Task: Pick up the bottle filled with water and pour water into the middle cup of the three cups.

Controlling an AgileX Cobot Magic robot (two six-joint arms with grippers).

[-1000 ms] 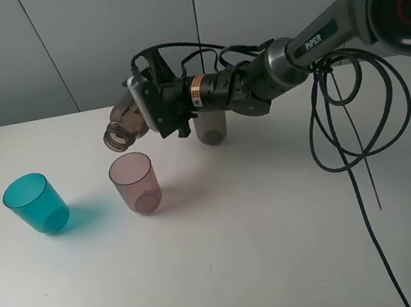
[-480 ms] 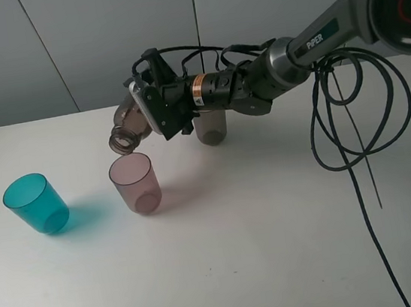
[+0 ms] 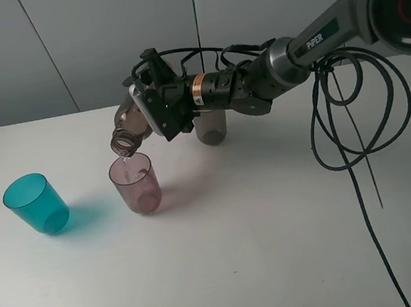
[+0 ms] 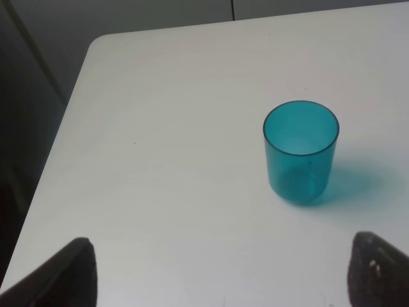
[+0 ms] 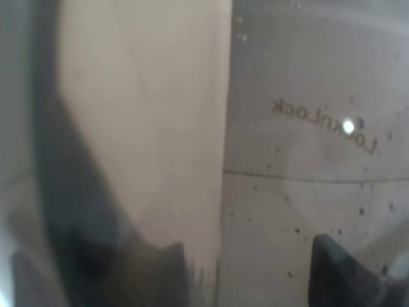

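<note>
Bottle [image 3: 129,127] mouth has dipped over the pale pink middle cup [image 3: 135,184] and a trickle seems to start: you are pouring. Your right gripper [image 3: 149,114] stays clamped around it.

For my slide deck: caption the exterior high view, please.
Right gripper tilts the bottle, mouth just above the pink cup.

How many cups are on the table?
3. The teal cup stands at the left, the pink cup in the middle under the bottle's mouth, the grey cup behind the right gripper, partly hidden.
</note>
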